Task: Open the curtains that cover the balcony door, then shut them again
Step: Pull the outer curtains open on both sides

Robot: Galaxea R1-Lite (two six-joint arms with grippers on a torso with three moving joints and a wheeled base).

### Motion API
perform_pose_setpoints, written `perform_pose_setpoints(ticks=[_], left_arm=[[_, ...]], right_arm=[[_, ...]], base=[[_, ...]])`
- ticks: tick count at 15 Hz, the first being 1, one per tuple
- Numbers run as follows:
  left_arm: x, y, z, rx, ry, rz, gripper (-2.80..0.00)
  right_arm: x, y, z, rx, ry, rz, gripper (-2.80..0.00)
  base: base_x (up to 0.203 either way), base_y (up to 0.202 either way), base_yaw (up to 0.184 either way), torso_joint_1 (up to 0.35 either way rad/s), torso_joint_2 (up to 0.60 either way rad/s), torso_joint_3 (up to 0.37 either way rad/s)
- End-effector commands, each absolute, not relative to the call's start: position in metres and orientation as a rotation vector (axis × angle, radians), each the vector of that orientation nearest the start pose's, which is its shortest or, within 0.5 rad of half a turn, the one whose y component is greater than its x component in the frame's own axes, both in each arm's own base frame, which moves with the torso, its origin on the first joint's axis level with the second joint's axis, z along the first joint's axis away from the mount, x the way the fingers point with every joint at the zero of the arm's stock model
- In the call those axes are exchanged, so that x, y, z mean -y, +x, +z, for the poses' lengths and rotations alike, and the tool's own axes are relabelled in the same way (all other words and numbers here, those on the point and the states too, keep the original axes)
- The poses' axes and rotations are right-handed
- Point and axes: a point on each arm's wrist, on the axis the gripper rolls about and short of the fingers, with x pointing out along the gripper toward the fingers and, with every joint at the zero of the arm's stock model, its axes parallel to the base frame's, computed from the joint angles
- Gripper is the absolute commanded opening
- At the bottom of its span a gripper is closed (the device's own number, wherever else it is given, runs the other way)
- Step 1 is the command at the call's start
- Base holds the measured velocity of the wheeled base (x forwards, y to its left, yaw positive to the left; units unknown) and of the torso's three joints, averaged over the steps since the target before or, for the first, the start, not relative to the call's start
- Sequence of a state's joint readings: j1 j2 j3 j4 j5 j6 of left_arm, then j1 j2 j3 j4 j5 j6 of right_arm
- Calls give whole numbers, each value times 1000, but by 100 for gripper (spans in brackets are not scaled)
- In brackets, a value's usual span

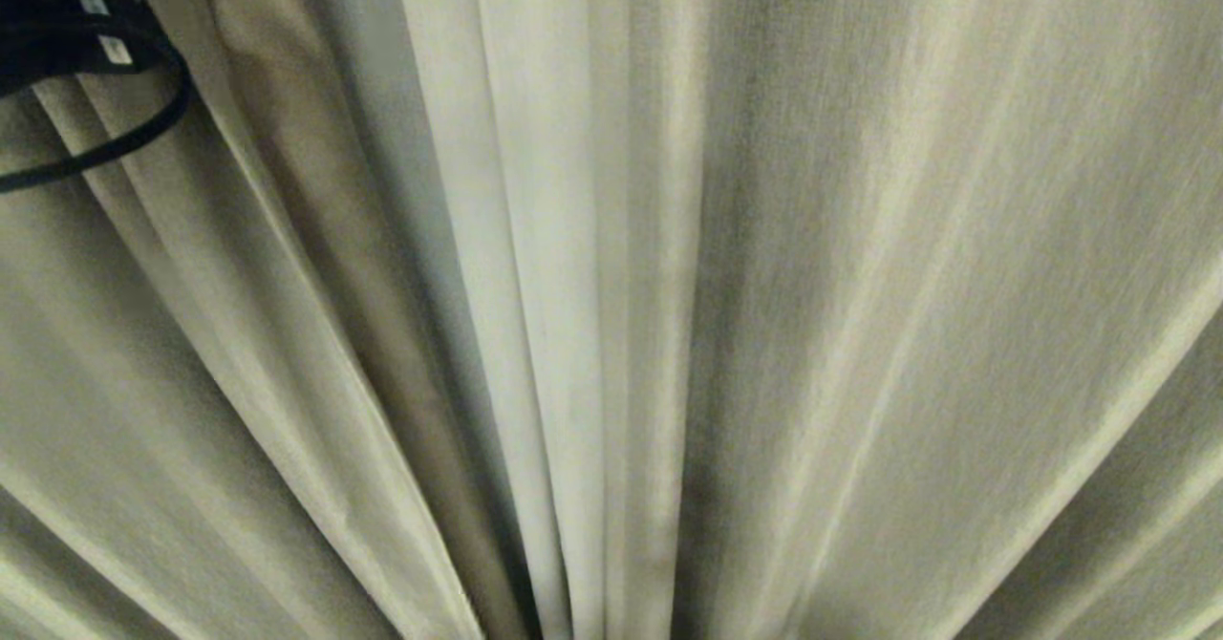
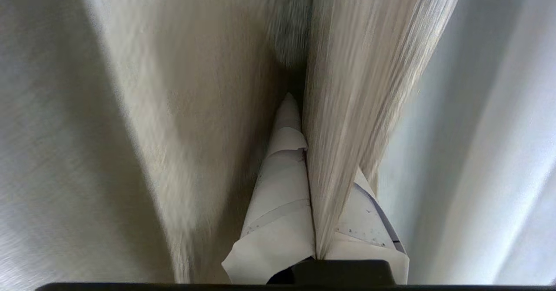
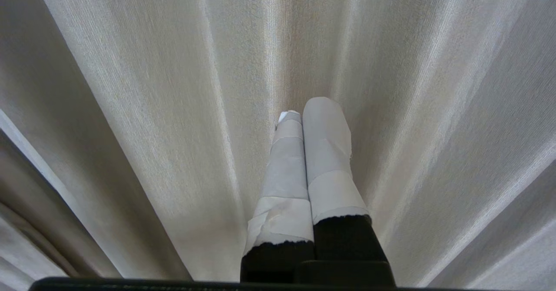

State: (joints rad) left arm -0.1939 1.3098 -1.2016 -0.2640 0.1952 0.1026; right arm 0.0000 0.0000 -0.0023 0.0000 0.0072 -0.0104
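1. Head view: cream fabric fills your whole field. The curtains hang in long vertical pleats that fan outward toward the top of the picture and draw together at the bottom centre. A brighter, whiter fold runs down the middle, with a darker shadowed crease just left of it. The balcony door is hidden behind the cloth; you cannot see glass or frame here. In the upper left corner a piece of the robot's left arm shows as a dark shape with small white labels, and a black cable loops from it across the pleats.

2. Left wrist view: your left gripper is pinching a fold of the curtain. The pale tape-wrapped fingers sit pressed together with the gathered cloth rising out from between them, one finger on each side of the pleat. More fabric hangs on one side; on the other a smoother, grey, lighter surface shows, too blurred to name.

3. Right wrist view: your right gripper points at the curtain with its two taped fingers pressed together and nothing between them. The tips lie close against a pleat; whether they touch the cloth you cannot tell.
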Motion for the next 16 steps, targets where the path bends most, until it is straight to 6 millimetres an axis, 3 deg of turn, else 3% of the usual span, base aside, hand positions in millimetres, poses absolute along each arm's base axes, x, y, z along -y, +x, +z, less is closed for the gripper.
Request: perform_pose_setpoints(ticks=[1, 8, 16], left_arm=[[19, 204, 353, 124, 80, 14, -280], [-3, 188, 324, 46, 91, 59, -280], [-2, 185, 325, 52, 57, 54, -280]], right_arm=[[0, -23, 76, 3, -11, 8, -280], [0, -23, 76, 2, -11, 8, -280], [0, -23, 76, 2, -11, 8, -280]], base=[[0, 0, 0, 0, 0, 0], [0, 0, 0, 0, 0, 0], [0, 0, 0, 0, 0, 0]])
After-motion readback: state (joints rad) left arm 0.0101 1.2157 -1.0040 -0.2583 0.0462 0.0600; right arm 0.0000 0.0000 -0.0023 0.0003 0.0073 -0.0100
